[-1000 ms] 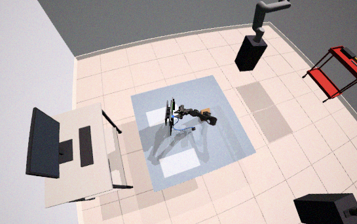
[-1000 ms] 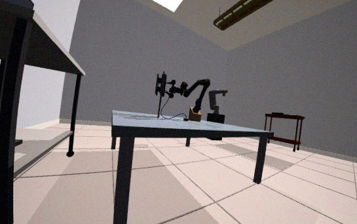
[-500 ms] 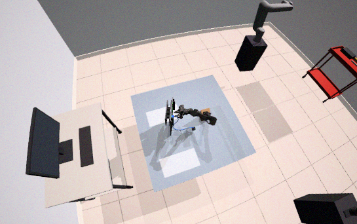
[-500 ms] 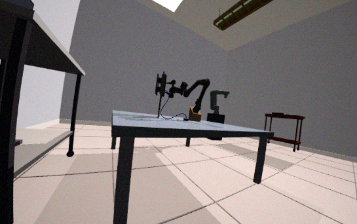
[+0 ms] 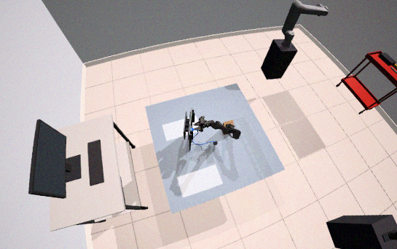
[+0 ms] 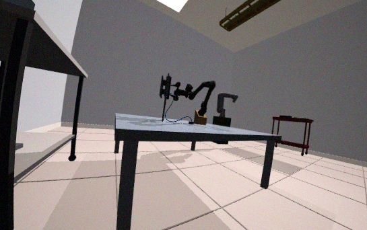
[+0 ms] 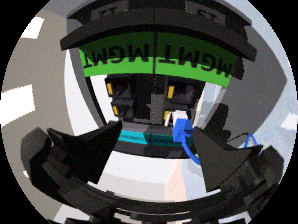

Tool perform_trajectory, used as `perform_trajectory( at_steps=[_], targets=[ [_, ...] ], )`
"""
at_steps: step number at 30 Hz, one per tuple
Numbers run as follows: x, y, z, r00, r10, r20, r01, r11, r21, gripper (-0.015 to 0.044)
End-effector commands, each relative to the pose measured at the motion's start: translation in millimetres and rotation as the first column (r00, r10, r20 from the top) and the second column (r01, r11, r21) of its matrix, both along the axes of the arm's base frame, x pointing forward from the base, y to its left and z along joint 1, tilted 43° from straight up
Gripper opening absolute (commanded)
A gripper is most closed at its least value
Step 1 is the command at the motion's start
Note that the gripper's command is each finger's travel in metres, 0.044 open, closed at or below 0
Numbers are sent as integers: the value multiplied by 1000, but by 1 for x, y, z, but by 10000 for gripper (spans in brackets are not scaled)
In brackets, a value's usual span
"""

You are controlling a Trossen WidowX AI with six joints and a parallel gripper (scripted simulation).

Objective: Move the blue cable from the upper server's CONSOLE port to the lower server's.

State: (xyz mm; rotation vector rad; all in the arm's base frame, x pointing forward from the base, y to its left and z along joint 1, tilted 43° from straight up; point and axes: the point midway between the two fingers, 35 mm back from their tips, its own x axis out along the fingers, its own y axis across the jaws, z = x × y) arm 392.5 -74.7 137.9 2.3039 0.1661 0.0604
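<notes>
The plug, with a white body and a blue boot (image 7: 182, 131) (image 5: 192, 129), sits at a port in the lower right of the port block in the wrist view. Its blue cable (image 7: 189, 153) (image 5: 199, 144) runs down behind the right finger. My gripper (image 7: 157, 127) is wide open and empty in front of the ports, with the plug between its fingers but much nearer the right one. The upright server stand (image 6: 168, 86) shows green MGMT labels (image 7: 120, 56), upside down in the wrist view. The CONSOLE labels cannot be read, and which server holds the plug cannot be told.
The stand rises from the blue-grey table (image 5: 257, 160) (image 6: 241, 134). The cable's other end meets a small dark block (image 5: 215, 143) (image 6: 190, 122) on the table. A dark ledge (image 7: 155, 37) juts out beyond the green labels. A teal strip (image 7: 132, 136) borders the ports.
</notes>
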Motion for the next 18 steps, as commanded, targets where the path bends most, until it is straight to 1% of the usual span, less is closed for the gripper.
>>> perform_trajectory(
  at_steps=[1, 18],
  targets=[
    [-1, -3, -2, 1000, -7, -4, 7, 1000, -2, 440],
    [-1, -5, -4, 1000, -7, -4, 7, 1000, -2, 440]
  ],
)
